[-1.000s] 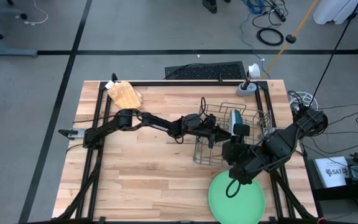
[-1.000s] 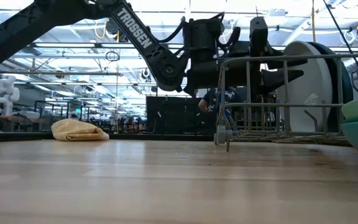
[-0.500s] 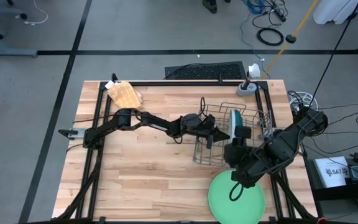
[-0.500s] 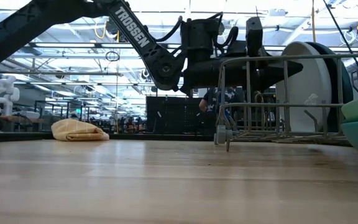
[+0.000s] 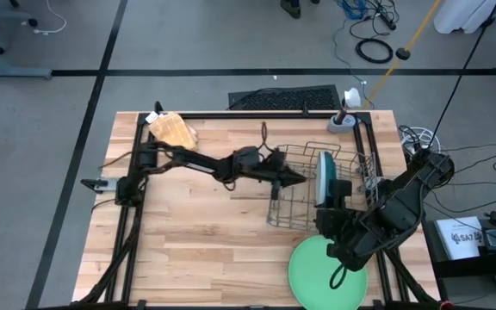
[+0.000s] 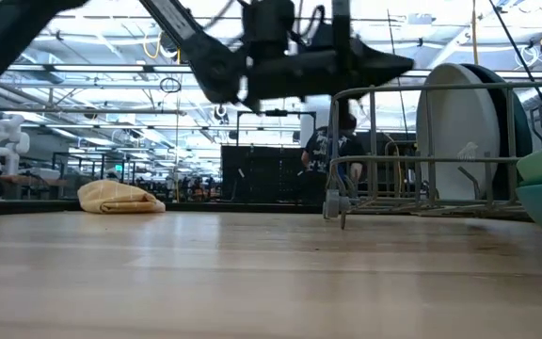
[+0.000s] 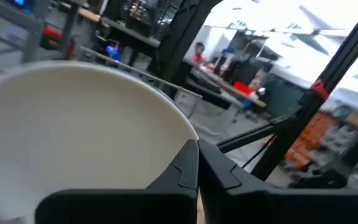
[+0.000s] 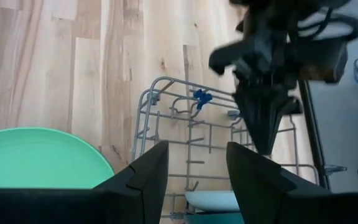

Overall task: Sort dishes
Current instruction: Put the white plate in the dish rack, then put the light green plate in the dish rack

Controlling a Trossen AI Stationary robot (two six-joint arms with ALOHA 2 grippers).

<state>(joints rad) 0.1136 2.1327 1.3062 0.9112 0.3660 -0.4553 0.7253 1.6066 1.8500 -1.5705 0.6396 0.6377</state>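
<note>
A small pale grey-white plate [image 6: 459,122] stands on edge in the wire rack [image 5: 317,194], with a dark teal plate [image 6: 518,122] right behind it. The pale plate [image 7: 73,124] fills the lower left of the left wrist view. The large light green plate [image 5: 317,274] lies flat on the table by the near edge. A large dark green plate cannot be picked out. My left gripper [image 6: 398,64] is shut and hangs above the rack's left rim, clear of the plates. My right gripper [image 8: 194,180] is open over the rack's near right part, holding nothing.
The tan waffle cloth [image 5: 172,130] lies at the table's far left corner. A grey stand [image 5: 342,122] sits at the far right corner. The rack's wires [image 8: 166,112] rise around the plates. Bare wood [image 5: 196,241] lies left of the rack. A person [image 6: 332,155] is in the room behind.
My left gripper has risen out of the rack and drawn back toward the table's left, its fingers now together. My right arm has eased toward the near edge. The pale plate stays upright in the rack.
</note>
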